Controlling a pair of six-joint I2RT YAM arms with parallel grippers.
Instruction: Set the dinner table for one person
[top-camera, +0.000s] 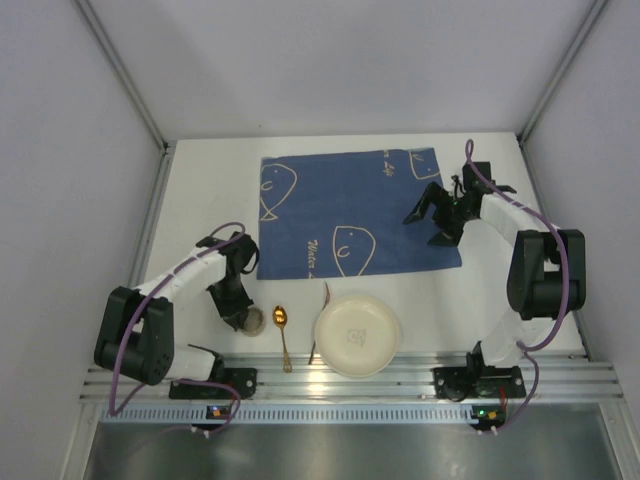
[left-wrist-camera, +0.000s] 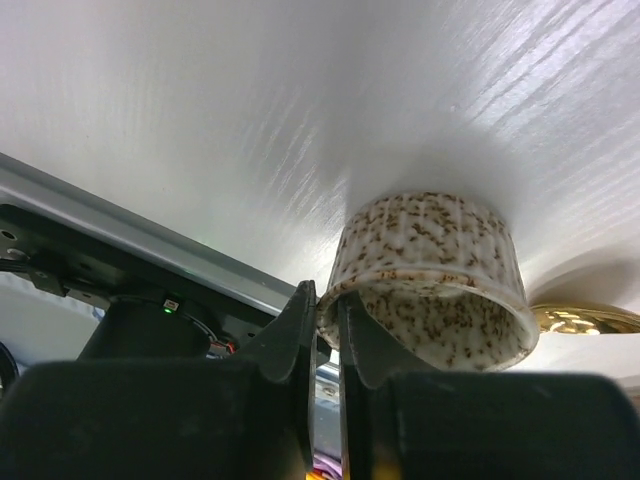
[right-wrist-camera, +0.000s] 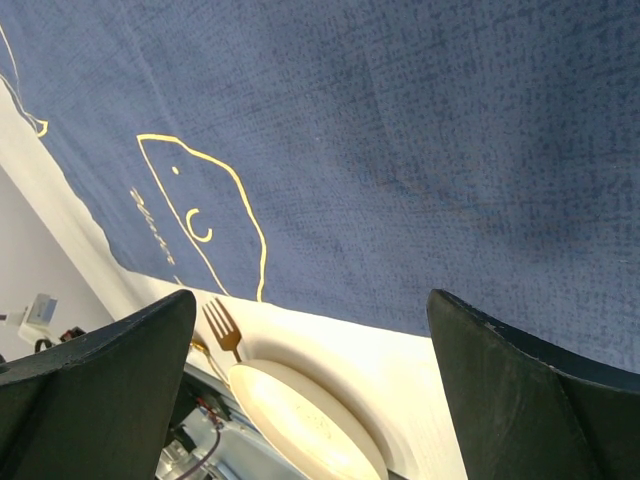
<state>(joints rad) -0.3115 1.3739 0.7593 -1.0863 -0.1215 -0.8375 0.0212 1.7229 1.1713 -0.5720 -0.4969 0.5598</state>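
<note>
On the white dinner table (top-camera: 205, 195) lies a blue cloth (top-camera: 350, 205) with fish outlines. Near the front edge a speckled cup (top-camera: 251, 321) stands upright, and my left gripper (top-camera: 238, 312) is shut on its rim. The left wrist view shows the cup (left-wrist-camera: 430, 260) with one finger inside the mouth and one outside, the left gripper (left-wrist-camera: 328, 310) pinching the wall. A cream plate (top-camera: 358, 335), a gold spoon (top-camera: 281, 322) and a fork (top-camera: 325, 297) half under the plate lie nearby. My right gripper (top-camera: 441, 216) hangs open over the cloth's right side, holding nothing.
A ribbed aluminium rail (top-camera: 350, 385) runs along the near edge with both arm bases on it. Grey walls close in the table at left, right and back. In the right wrist view the fork (right-wrist-camera: 222, 328) and plate (right-wrist-camera: 300, 420) lie beyond the cloth (right-wrist-camera: 400, 150).
</note>
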